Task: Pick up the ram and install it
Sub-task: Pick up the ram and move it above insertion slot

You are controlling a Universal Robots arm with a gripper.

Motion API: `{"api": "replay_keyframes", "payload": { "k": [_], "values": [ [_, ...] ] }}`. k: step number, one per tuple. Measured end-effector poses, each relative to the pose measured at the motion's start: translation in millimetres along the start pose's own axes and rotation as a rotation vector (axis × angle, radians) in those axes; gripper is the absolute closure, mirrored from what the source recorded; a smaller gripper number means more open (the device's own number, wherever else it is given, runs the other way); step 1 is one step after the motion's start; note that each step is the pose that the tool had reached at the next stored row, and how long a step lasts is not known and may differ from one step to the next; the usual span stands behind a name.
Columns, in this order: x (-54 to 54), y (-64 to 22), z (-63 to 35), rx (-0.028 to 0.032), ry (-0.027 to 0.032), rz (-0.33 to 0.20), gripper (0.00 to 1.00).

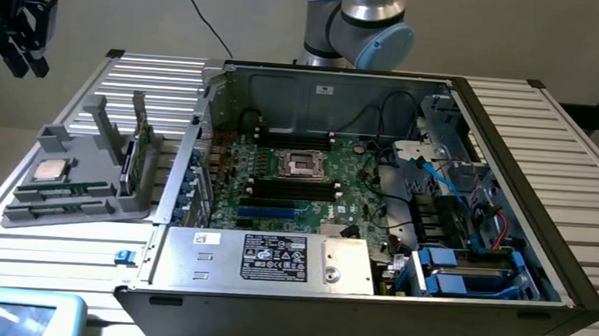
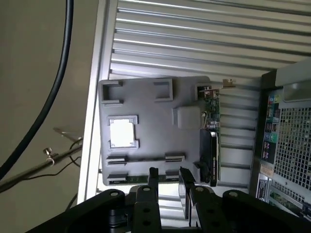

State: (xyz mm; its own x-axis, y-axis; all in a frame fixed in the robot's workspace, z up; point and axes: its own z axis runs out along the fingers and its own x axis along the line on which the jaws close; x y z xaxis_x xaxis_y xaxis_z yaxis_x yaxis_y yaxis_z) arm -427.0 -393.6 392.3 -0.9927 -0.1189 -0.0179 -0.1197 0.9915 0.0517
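1. The ram (image 1: 64, 191) lies in a gray holder (image 1: 98, 144) on the slatted desk (image 1: 590, 193), at the exterior view's left and outside the open computer case (image 1: 315, 99).
2. Its long axis runs across the exterior view from left to right, rising slightly toward the right. This is roughly the same way as the black slots (image 1: 293, 188) on the motherboard (image 1: 276, 207).
3. It shows as a long, narrow green strip with small dark chips in a row, seated between clips at its two ends.
4. A second, similar strip (image 1: 52, 212) sits parallel and just beside it, on the side away from the square silver processor chip (image 1: 50, 170).
5. An upright card (image 1: 134, 154) stands in the same holder, nearer the case.
6. The tool (image 1: 27, 61) hangs high at the exterior view's upper left, well apart from the ram and touching nothing.
7. In the wrist view the tool (image 2: 168, 187) is released. Its two fingers (image 2: 153, 180) stand apart with nothing between them, above the end of the holder that carries the ram rows.
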Motion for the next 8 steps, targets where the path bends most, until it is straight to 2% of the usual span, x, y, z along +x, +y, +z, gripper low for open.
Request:
{"api": "replay_keyframes", "payload": {
  "k": [8],
  "values": [
    [0.0, 0.0, 0.4, -0.0027, 0.0078, -0.146, 0.7]
  ]
}}
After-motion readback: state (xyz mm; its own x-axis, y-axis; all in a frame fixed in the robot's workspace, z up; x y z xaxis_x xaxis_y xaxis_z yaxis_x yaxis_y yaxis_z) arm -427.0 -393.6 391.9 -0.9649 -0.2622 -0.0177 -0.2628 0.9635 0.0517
